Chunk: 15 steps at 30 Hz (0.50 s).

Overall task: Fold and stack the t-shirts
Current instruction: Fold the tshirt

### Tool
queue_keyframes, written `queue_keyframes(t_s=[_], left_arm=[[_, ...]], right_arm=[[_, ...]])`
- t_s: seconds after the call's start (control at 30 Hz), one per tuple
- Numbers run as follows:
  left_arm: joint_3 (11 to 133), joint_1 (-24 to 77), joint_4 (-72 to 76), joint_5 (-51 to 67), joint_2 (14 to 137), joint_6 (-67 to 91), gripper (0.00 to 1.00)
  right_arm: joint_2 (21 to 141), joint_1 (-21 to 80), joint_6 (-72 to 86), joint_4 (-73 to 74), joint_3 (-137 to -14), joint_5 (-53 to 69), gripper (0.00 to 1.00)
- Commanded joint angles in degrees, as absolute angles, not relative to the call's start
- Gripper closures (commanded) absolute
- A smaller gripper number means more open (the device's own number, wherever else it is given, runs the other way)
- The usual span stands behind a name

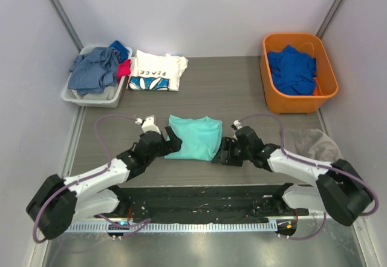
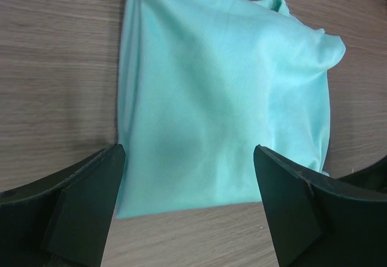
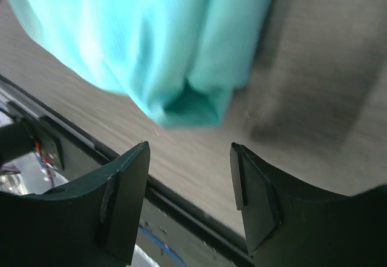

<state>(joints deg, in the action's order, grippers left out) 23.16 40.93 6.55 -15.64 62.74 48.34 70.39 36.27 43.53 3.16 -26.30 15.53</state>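
Appearing overhead only: white t-shirt [image 1: 157, 72]; 2 wrist views show mint t-shirt [image 2: 224, 109].

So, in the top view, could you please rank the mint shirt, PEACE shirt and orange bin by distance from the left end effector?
1. mint shirt, centre, right beside it.
2. PEACE shirt, back left.
3. orange bin, back right.
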Motion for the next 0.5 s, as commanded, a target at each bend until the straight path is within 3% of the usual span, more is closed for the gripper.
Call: queue_keyframes(t_s=[0.0, 0.17, 0.47], left_arm=[[22.23, 41.4, -3.24, -22.05, 54.95, 50.01, 0.06], [26.18, 41.31, -9.84, -25.22, 51.68, 47.99, 0.05], [29.36, 44.9, -15.2, -25.66, 48.0, 52.81, 0.1]], right_arm=[[60.4, 37.62, 44.83, 14.48, -26.35, 5.84, 0.36], [54.58, 37.36, 38.42, 21.53, -33.56, -5.87, 0.32], [74.95, 32.62, 30.59, 12.58, -46.74, -5.28, 0.3]])
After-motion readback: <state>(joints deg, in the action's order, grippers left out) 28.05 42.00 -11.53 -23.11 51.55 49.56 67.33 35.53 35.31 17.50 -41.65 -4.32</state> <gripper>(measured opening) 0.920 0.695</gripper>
